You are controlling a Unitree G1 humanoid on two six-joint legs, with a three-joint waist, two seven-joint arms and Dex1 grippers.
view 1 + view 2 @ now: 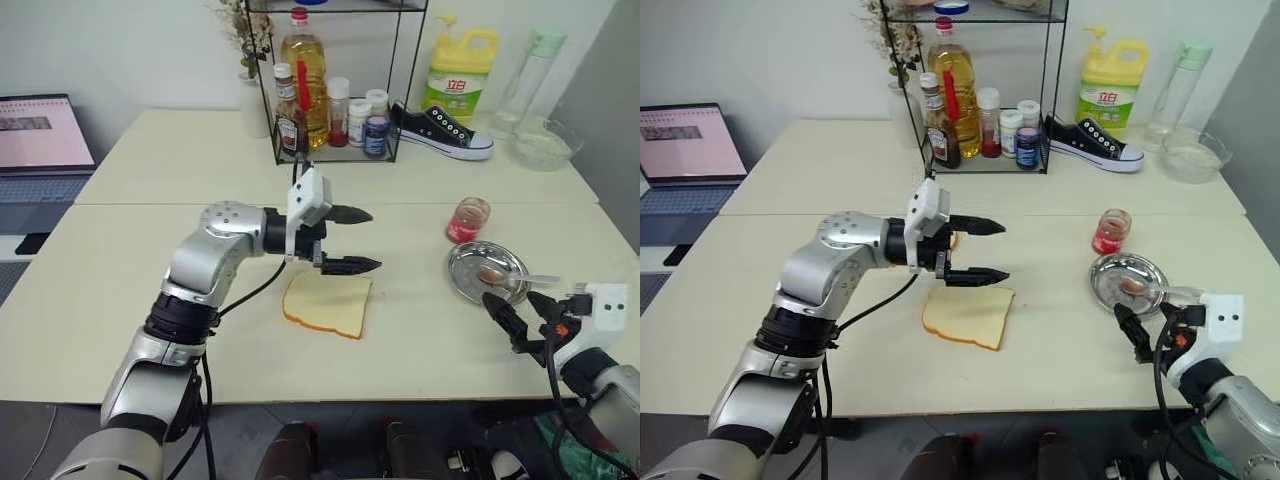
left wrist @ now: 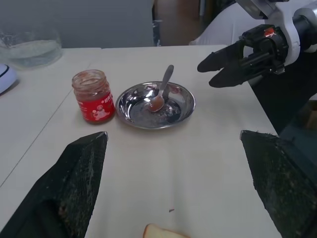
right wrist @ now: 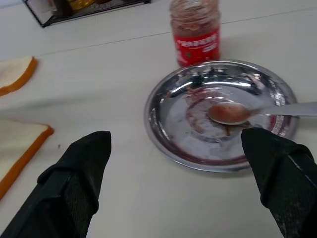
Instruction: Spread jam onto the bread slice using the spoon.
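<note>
Right gripper (image 1: 522,305) spread empty beside dish (image 3: 168,94), left gripper (image 1: 350,240) spread over bread slice (image 1: 328,305); thin spoon (image 3: 257,111) handle risks slipping, tipping dish.

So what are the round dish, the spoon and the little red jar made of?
The round dish looks like shiny metal, probably steel: it mirrors the light. The spoon lying in it seems the same silvery metal, its bowl tinted red. The jar looks like clear glass, though it could be plastic: you can see the red jam through it.
</note>
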